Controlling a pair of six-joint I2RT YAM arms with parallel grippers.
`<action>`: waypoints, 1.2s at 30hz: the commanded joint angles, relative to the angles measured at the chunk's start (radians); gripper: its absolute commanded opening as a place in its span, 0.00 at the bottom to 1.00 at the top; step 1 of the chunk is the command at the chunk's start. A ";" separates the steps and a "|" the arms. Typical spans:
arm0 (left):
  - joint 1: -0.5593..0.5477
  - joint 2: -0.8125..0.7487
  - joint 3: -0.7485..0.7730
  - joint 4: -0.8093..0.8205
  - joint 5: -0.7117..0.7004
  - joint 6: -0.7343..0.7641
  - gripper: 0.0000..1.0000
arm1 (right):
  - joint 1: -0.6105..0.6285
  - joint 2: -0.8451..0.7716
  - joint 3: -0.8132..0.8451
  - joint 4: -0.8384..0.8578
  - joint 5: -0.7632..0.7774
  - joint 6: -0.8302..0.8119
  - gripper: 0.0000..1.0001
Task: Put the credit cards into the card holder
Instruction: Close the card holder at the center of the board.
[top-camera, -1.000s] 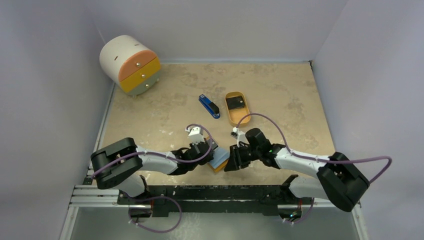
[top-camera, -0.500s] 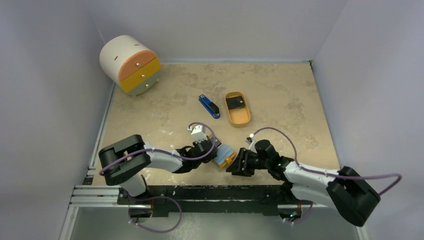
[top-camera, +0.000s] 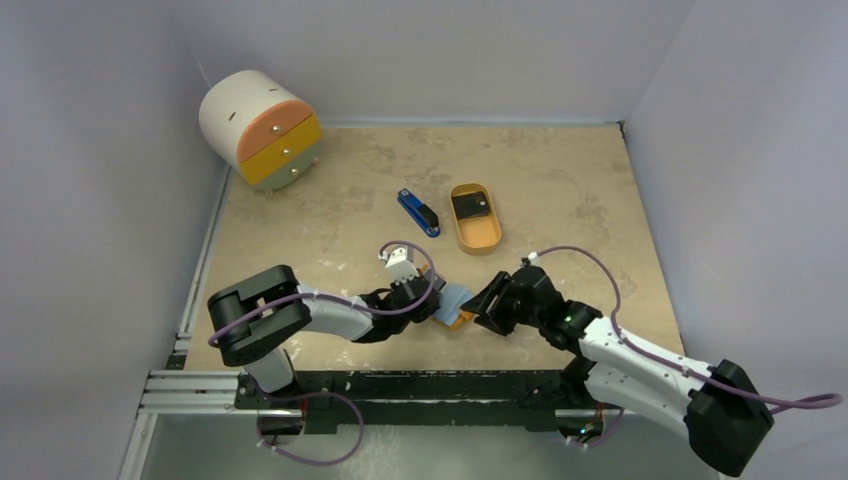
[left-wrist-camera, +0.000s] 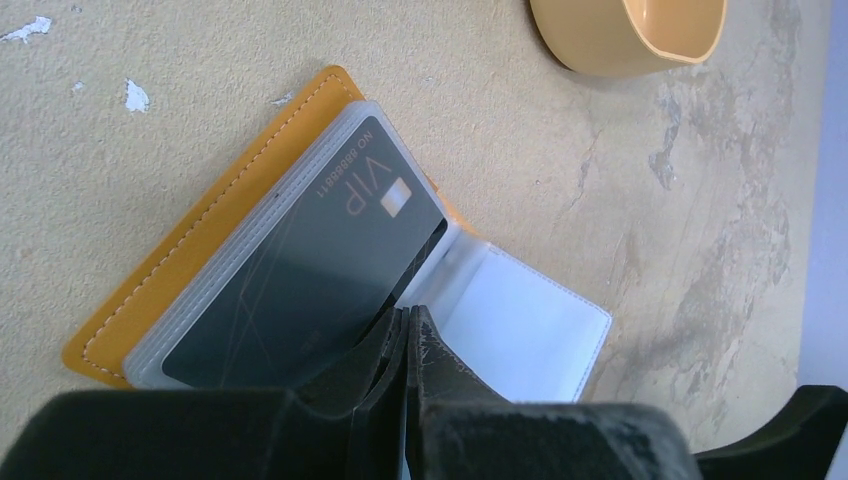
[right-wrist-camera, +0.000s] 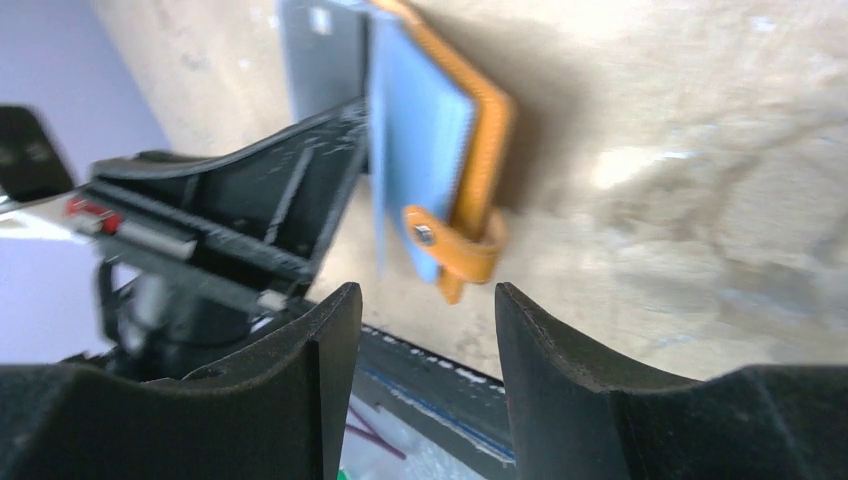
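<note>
- The card holder (top-camera: 453, 304) is seen lying open on the worktop (top-camera: 560, 190) near its front edge, between the two arms. Its orange cover is down, and the clear sleeves and a pale flap are turned up.
- A dark credit card (left-wrist-camera: 300, 270) marked VIP is seen almost wholly inside the top sleeve. This step is judged to be the seating of that card.
- The left end effector (left-wrist-camera: 408, 338) is clenched, with its fingertips pinched together on the card's edge at the sleeve mouth. The grip appears to be placed there so that the card can be pushed home while the leaves are pinned flat.
- The left arm is stretched low across the worktop, and its wrist is turned toward the holder.
- The right end effector (right-wrist-camera: 424, 300) is released, with the jaws partly open and nothing between them. It is held just beside the holder's snap strap without touching it, probably so that the cover can be steadied or folded.
- The right arm is reached in from the right, and its wrist is angled down at the holder.
- A second card (top-camera: 470, 206) is seen in the oval tray (top-camera: 482, 240) farther back, well apart from the holder. The task is therefore judged to be roughly half done.
</note>
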 joint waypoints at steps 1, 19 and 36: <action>-0.002 0.050 -0.015 -0.173 0.037 0.006 0.00 | 0.003 0.022 0.028 -0.116 0.074 0.054 0.55; -0.013 0.075 -0.007 -0.166 0.055 0.003 0.00 | 0.000 0.163 -0.019 0.149 0.082 0.055 0.49; -0.019 -0.133 0.030 -0.317 0.018 0.094 0.16 | -0.009 0.140 -0.071 0.234 0.052 -0.104 0.05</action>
